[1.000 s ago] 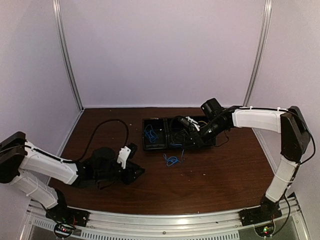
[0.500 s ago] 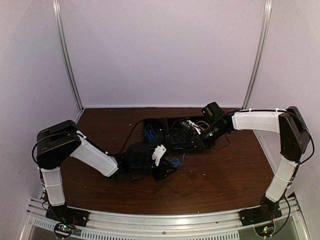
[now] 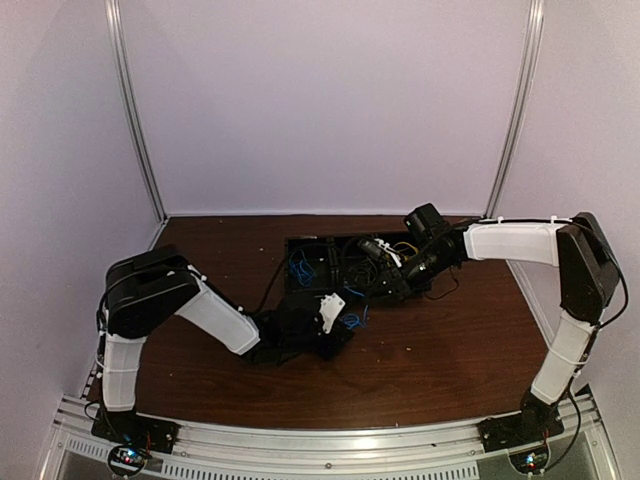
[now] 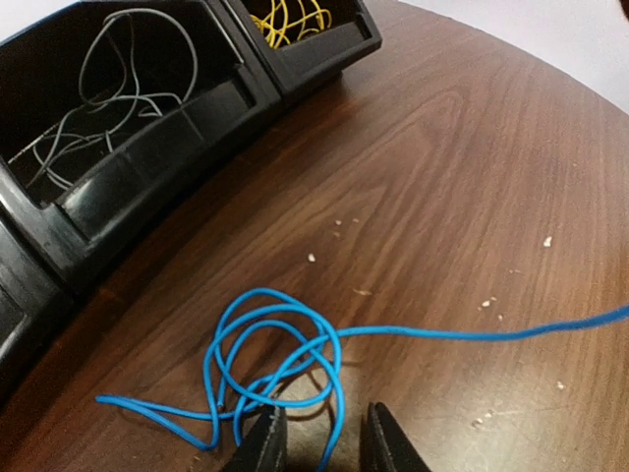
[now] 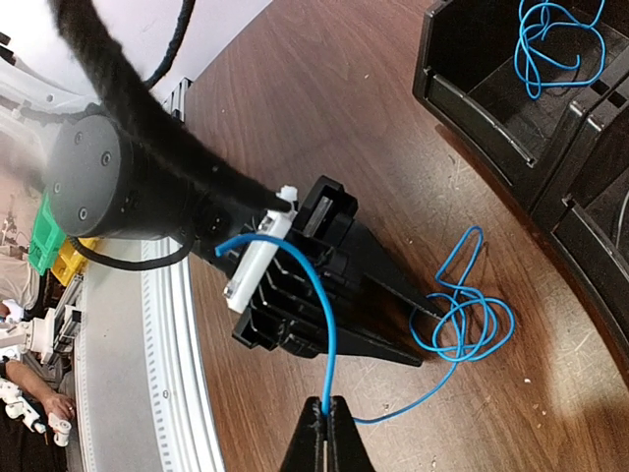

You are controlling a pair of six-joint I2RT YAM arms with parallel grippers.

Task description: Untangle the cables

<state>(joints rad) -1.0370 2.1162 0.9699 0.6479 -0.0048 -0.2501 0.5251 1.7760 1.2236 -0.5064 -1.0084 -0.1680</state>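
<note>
1. Because the blue cable (image 4: 442, 334) lies knotted in loops on the worktop (image 4: 442, 177), just in front of the bin (image 4: 147, 187), I work it with both hands.
2. My right hand (image 5: 324, 418) is pinched shut on its free strand, anchoring it, I judge.
3. My left hand (image 4: 322, 442) is part open, straddling a loop and gripping nothing yet.
</note>
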